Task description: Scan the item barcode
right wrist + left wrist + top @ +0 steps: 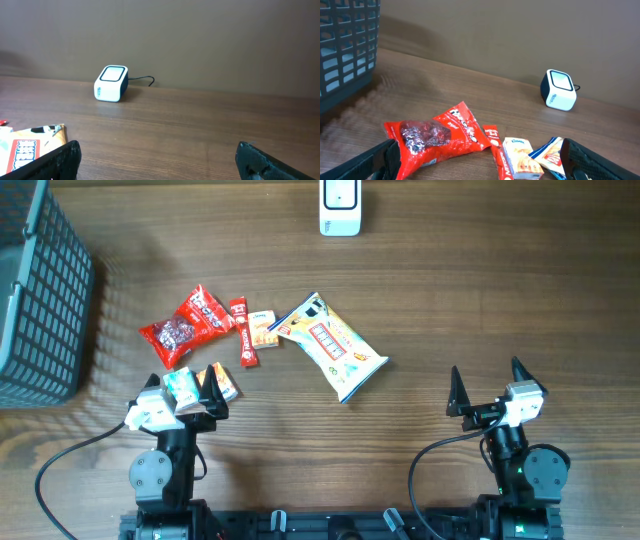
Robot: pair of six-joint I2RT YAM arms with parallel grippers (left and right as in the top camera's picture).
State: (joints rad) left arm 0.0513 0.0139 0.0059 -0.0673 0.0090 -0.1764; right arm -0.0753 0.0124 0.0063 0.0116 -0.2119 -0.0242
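Overhead down; wrists fwd (scanner (340, 207) shared).

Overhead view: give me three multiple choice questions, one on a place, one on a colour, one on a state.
1. Where is the scanner?
A. At the table's far edge
B. Inside the basket
C. Between the snack packs
2. What colour is the leftmost snack bag?
A. Blue
B. Red
C. Green
3. How is the right gripper?
A. Shut on a pack
B. Shut, empty
C. Open, empty

Answers: 1 A, it stands alone at the view's top; 2 B, bright red wrapper; 3 C, fingers spread, bare table between.
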